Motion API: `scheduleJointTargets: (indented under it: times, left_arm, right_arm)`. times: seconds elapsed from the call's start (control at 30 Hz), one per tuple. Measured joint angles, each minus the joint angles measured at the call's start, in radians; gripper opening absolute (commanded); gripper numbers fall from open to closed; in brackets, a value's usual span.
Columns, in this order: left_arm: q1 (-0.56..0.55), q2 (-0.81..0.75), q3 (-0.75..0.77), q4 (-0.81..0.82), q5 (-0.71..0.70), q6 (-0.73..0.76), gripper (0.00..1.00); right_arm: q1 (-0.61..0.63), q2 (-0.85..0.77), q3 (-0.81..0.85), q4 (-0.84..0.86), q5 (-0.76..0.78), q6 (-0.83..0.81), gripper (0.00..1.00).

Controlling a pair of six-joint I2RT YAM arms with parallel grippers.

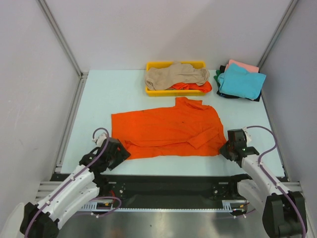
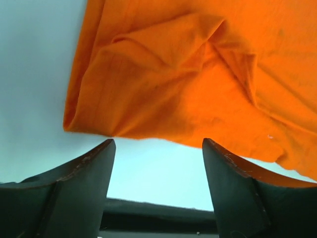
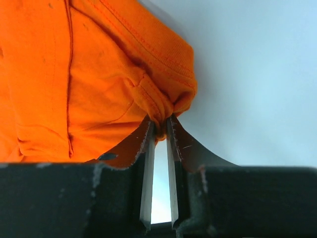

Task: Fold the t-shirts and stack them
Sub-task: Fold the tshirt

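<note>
**Orange T-Shirt: Corner Grasp Ahead of the Fold**

The orange t-shirt (image 1: 168,129) lies spread on the table (image 1: 99,99), collar toward the right side, its near edge just ahead of both arms. The cloth is wrinkled, with a doubled-over flap near its right side.

At the near right corner, the right gripper (image 3: 159,124) is pinched together on a bunched bit of hem; the wrist view shows cloth caught between the fingertips. At the near left corner, the left gripper (image 2: 158,144) stands with its jaws apart. The shirt's edge lies just beyond the fingertips, and nothing is between them.

Farther back, a beige t-shirt (image 1: 176,75) is heaped in the yellow tray (image 1: 151,91). A teal t-shirt (image 1: 241,82) tops a folded stack to the tray's right.

We judge the step in hand to be securing both near corners before the fold. Only one corner is secured. The next move calls for the left gripper to advance until the hem sits between its jaws, then clamp. We recommend raising both corners together so the fold line stays straight.
</note>
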Motion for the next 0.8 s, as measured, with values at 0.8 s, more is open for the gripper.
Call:
scheduleJointTargets:
  times: [0.8]
  left_arm:
    - [0.018, 0.156, 0.014, 0.035, -0.168, -0.091, 0.52]
  right_arm:
    - [-0.114, 0.075, 0.013, 0.097, -0.114, -0.083, 0.04]
